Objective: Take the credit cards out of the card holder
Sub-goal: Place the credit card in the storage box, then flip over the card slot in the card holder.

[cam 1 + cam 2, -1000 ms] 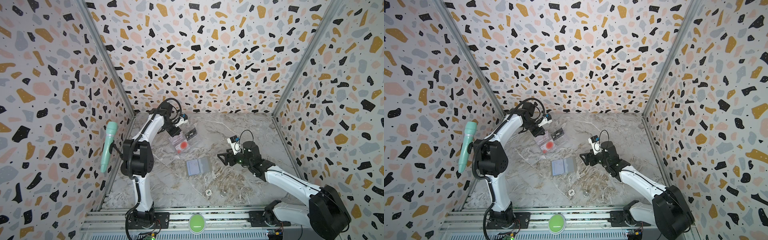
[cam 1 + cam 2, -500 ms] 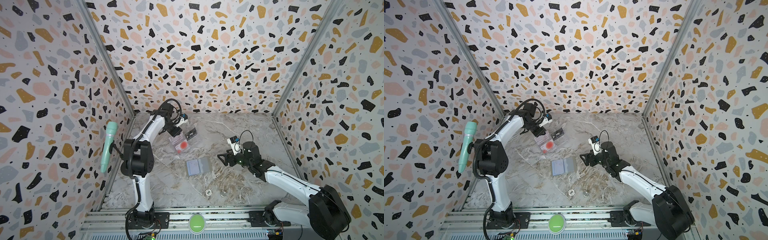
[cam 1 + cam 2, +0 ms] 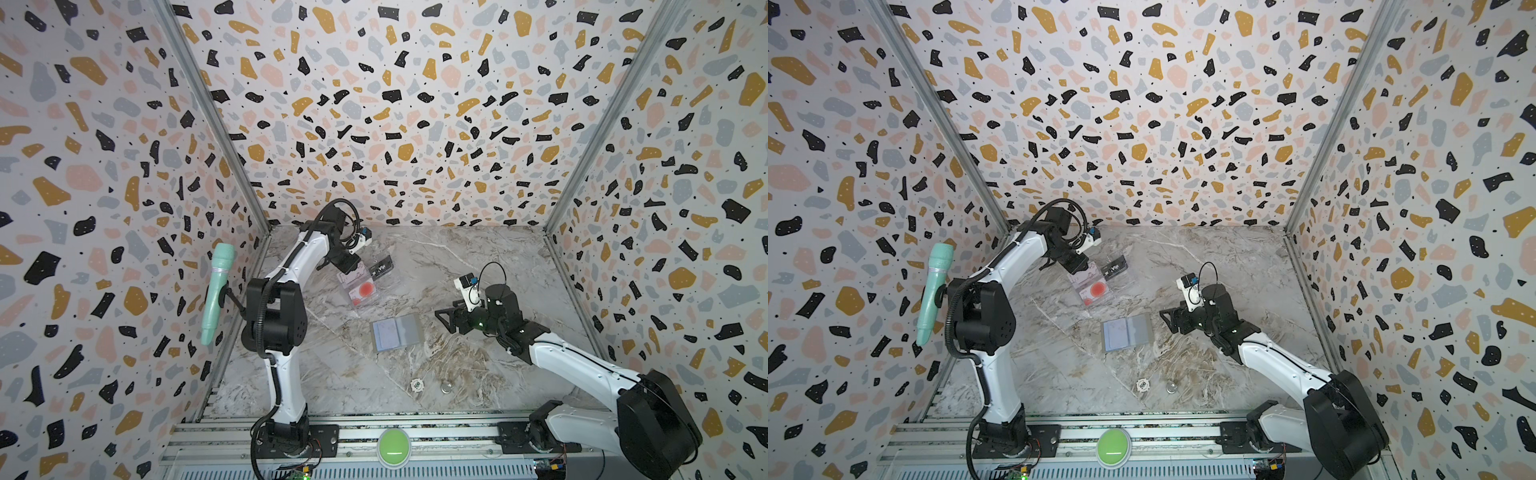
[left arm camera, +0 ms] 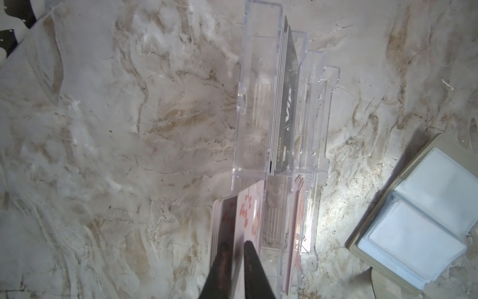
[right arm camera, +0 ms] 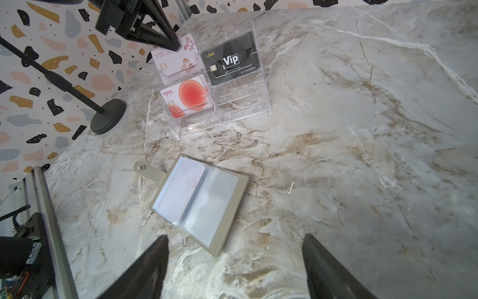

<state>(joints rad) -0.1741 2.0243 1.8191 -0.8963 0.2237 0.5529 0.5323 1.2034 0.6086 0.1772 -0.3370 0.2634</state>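
Observation:
The card holder [image 3: 397, 332] [image 3: 1127, 334] lies open on the marble, taupe outside and pale blue inside; a pinkish card [image 5: 186, 181] shows in one sleeve. My right gripper [image 5: 236, 239] [image 3: 442, 318] hovers open just right of it, holding nothing. My left gripper [image 4: 236, 246] [image 3: 347, 266] is over the clear tray [image 4: 310, 103] [image 5: 232, 114]. Its fingers stand a narrow gap apart with a white-pinkish card [image 4: 249, 207] [image 5: 176, 60] between them in a back slot; whether they still pinch it does not show. A black VIP card [image 5: 230, 62] and a red-circle card [image 5: 190, 95] stand in other slots.
A green microphone [image 3: 216, 291] leans on a stand whose black base [image 5: 108, 116] sits by the left wall. A poker chip [image 3: 417, 385] and a coin [image 3: 446, 388] lie near the front edge. A green button [image 3: 393, 442] is on the front rail.

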